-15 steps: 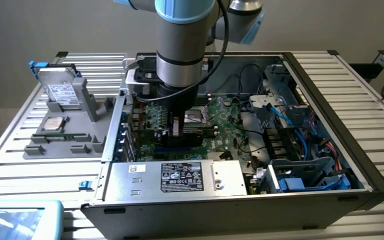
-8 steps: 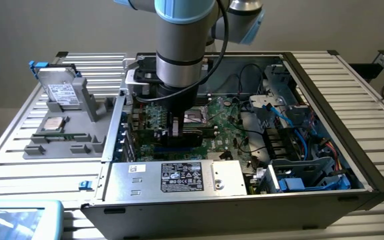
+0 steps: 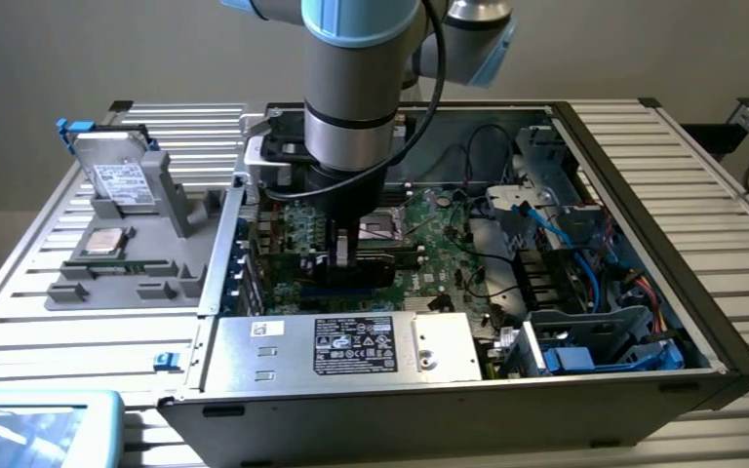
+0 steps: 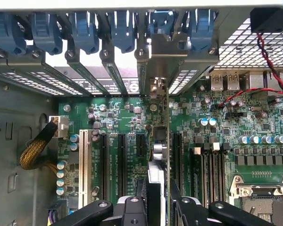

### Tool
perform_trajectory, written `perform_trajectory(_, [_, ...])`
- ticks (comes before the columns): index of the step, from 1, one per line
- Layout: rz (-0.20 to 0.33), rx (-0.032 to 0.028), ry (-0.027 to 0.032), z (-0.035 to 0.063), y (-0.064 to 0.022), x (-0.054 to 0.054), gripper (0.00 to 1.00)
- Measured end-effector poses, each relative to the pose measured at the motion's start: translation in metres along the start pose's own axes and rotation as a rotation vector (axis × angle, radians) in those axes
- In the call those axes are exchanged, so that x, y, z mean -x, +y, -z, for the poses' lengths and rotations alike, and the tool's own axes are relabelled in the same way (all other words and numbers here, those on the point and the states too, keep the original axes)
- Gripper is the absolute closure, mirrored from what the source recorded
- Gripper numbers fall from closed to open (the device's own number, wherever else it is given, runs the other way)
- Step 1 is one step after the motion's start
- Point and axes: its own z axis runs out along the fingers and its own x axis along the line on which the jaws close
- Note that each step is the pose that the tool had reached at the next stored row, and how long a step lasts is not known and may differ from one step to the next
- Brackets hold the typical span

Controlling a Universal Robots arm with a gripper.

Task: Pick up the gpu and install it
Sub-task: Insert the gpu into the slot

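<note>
Green circuit board covers the floor of the open computer case [image 3: 687,224], and the gripper [image 3: 346,252] hangs low over that motherboard [image 3: 440,229], toward the exterior view's left side of the case. Its jaws are partly closed and pinch the gpu [image 3: 348,267] between them, so the card is in the grip, not lying loose.

From the wrist view the gpu [image 4: 155,181] stands on edge. It shows as a thin strip running straight away from the gripper [image 4: 158,205] toward the slotted wall, with a finger [image 4: 132,209] on either face. Its long axis runs parallel to the black expansion slots [image 4: 125,160], and its silver bracket [image 4: 163,48] sits at the row of openings under the blue clips [image 4: 85,28].

The card lies directly below the jaws and appears lined up over one slot. Whether its lower edge is seated in that slot or only just above it I cannot tell. I judge that the install step is in hand, and the fit turns on how squarely the card meets the slot
</note>
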Motion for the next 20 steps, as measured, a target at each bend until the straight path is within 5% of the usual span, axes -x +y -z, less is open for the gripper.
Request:
perform_trajectory(14, [0.000,-0.0003,0.0005,-0.0018,-0.0001,0.0002,0.71])
perform_trajectory(20, [-0.001,-0.0040,0.0097,-0.0016,0.0003,0.0026,0.71])
